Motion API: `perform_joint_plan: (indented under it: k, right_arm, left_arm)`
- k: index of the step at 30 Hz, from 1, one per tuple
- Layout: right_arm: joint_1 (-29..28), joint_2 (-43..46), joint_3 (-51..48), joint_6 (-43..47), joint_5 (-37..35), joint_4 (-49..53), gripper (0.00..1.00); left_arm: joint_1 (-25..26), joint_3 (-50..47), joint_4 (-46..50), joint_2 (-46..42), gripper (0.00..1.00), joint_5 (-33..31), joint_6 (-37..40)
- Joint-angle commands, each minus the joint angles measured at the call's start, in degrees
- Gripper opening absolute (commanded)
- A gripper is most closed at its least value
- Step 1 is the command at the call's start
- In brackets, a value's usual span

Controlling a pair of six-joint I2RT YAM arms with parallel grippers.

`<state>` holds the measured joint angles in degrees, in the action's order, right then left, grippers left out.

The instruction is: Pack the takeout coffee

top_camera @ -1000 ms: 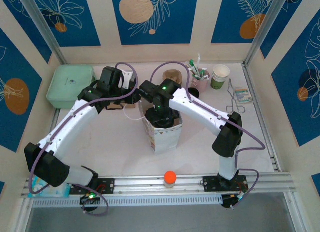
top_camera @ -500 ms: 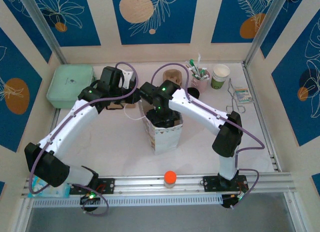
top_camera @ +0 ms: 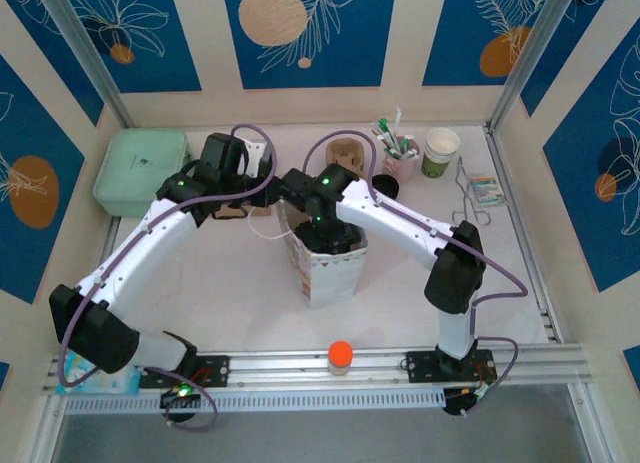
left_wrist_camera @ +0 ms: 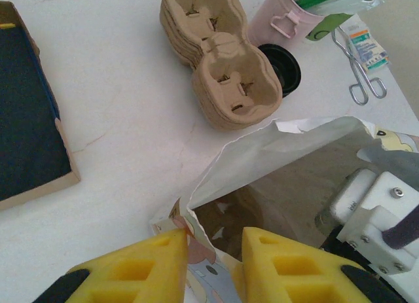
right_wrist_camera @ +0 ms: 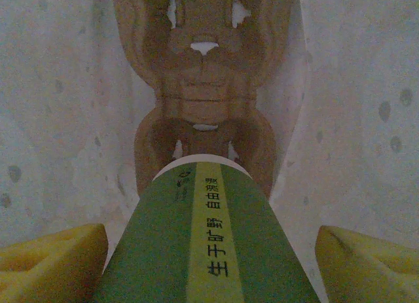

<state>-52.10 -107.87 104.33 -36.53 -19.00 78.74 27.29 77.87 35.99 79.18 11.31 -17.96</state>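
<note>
The takeout coffee (right_wrist_camera: pixel 203 244) shows as a green-banded white cup inside the white paper bag (top_camera: pixel 330 273), its lid hidden. My right gripper (right_wrist_camera: pixel 209 232) is shut on it, a yellow finger (right_wrist_camera: pixel 52 264) pressed to each side. The cup's white bottom points down at a brown pulp carrier (right_wrist_camera: pixel 204 100) lying on the bag's floor, just above one socket. My left gripper (left_wrist_camera: pixel 215 243) is part open over the bag's (left_wrist_camera: pixel 288 139) near rim, holding nothing. In the top view the right arm's wrist (top_camera: pixel 318 218) reaches down into the bag.
A stack of pulp carriers (left_wrist_camera: pixel 219 61) lies behind the bag, beside a black lid (left_wrist_camera: pixel 283 66) and a pink cup of sachets (top_camera: pixel 400 163). Lidless cups (top_camera: pixel 440 151) and tongs (top_camera: pixel 470 198) stand at back right, a green box (top_camera: pixel 140 171) at back left.
The right arm has shifted slightly, sinking a little deeper into the bag with the cup. The left arm and the bag's rim have stayed put.
</note>
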Motion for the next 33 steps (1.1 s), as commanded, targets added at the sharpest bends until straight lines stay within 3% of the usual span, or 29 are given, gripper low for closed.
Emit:
perform_joint_plan:
  k: [1, 33]
  right_arm:
    - [-0.1, 2.1, -1.0, -1.6, 1.1, 0.5, 0.49]
    - [0.9, 3.8, -6.0, -1.6, 1.4, -2.5, 0.49]
  left_arm:
    - [0.2, -0.9, 1.6, 0.3, 0.28, -1.0, 0.6]
    - [1.4, 0.1, 1.8, -0.4, 0.28, -1.3, 0.6]
